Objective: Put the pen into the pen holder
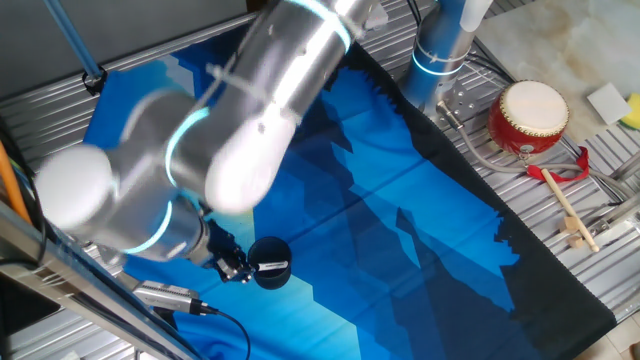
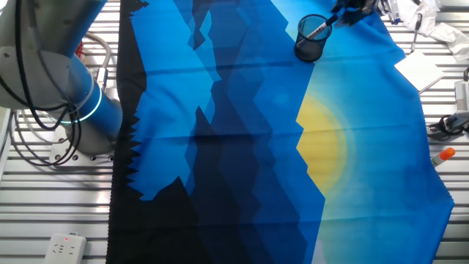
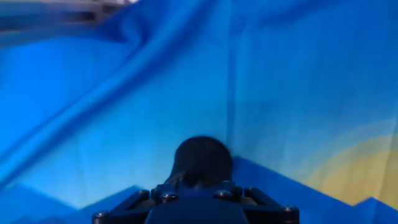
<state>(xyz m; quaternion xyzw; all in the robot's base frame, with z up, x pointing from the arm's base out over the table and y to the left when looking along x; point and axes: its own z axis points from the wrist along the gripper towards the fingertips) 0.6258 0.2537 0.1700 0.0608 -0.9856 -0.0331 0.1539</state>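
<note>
The gripper (image 1: 236, 266) is seen low over the near edge of the blue cloth (image 1: 400, 230), right beside the pen holder (image 1: 270, 262). In the other fixed view the gripper (image 2: 344, 16) is set at the top of the frame, just past the cup's rim, and its dark fingers are just off the upper end of the pen (image 2: 317, 29). The pen rests tilted, its lower part lying across the open mouth of the pen holder (image 2: 311, 40); whether the tip is touching the inside wall cannot be told. In the hand view the fingers are hidden by the gripper body, and only the dark round cup (image 3: 202, 163) is shown just ahead of it on the cloth (image 3: 280, 81).

The pen holder is stood upright on the cloth, near the yellow sun patch (image 2: 322, 147). Well apart, on the bare slatted table (image 1: 560, 290), a red drum (image 1: 527, 118) with a cream top is placed, and a wooden drumstick (image 1: 568, 208) is laid near it.
</note>
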